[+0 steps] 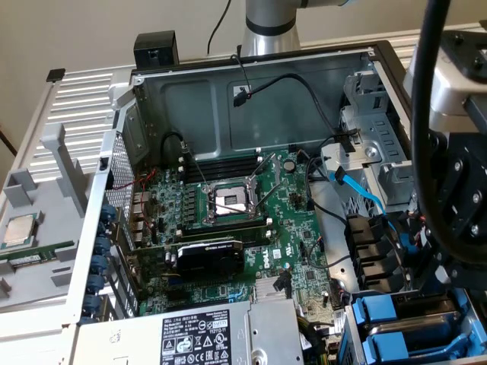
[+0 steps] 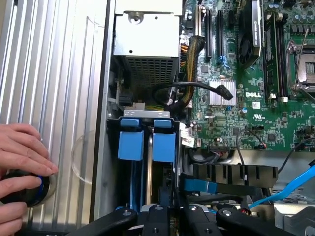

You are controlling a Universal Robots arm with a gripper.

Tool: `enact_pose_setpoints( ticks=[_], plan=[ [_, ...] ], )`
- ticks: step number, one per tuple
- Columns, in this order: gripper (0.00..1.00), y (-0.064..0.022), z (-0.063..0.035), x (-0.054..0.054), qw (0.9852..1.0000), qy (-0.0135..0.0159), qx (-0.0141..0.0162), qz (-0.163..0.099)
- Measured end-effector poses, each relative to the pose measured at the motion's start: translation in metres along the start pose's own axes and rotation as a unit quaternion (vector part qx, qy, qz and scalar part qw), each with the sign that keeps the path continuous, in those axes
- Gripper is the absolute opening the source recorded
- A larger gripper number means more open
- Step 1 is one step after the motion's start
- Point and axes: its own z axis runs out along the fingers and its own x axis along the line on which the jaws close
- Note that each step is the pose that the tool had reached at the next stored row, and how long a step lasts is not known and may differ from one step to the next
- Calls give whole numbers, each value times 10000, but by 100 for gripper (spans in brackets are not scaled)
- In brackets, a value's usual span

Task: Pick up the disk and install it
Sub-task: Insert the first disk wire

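Hand [image 2: 170, 217] hangs close over slotted disk [image 2: 163, 146].

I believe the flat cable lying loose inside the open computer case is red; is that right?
Not quite. The flat cable lying loose inside the open computer case is blue, not red. The wrist view shows its colour plainly.
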Motion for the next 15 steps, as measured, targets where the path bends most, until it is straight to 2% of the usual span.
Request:
enact_pose_setpoints(
  ticks=[15],
  plan=[
    [17,-3,13,22,10000,-1,7,8]
  ],
)
